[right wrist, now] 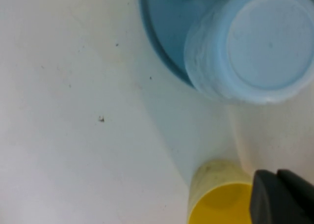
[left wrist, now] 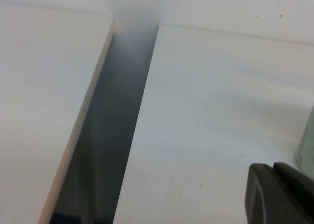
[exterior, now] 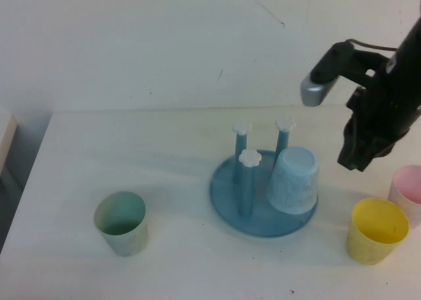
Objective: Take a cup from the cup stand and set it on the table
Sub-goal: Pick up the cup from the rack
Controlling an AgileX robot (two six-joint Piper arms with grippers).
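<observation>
The light blue cup [exterior: 294,180] sits upside down over a peg at the right of the blue cup stand [exterior: 227,189], which stands mid-table on the white table [exterior: 131,149]. Three other white-capped pegs are bare. My right gripper [exterior: 355,160] hangs above the table just right of the cup, apart from it, its fingers together and empty. In the right wrist view the cup's bottom [right wrist: 255,42] and the stand's rim [right wrist: 159,32] show beyond the gripper [right wrist: 280,197]. My left gripper [left wrist: 274,189] shows only in its wrist view, shut and empty, low over the table's left part.
A pale green cup [exterior: 122,222] stands upright front left and shows at the edge of the left wrist view [left wrist: 308,145]. A yellow cup [exterior: 377,229] [right wrist: 221,204] and a pink cup [exterior: 409,191] stand front right. A dark gap [left wrist: 113,135] separates the table from a neighbouring surface on the left.
</observation>
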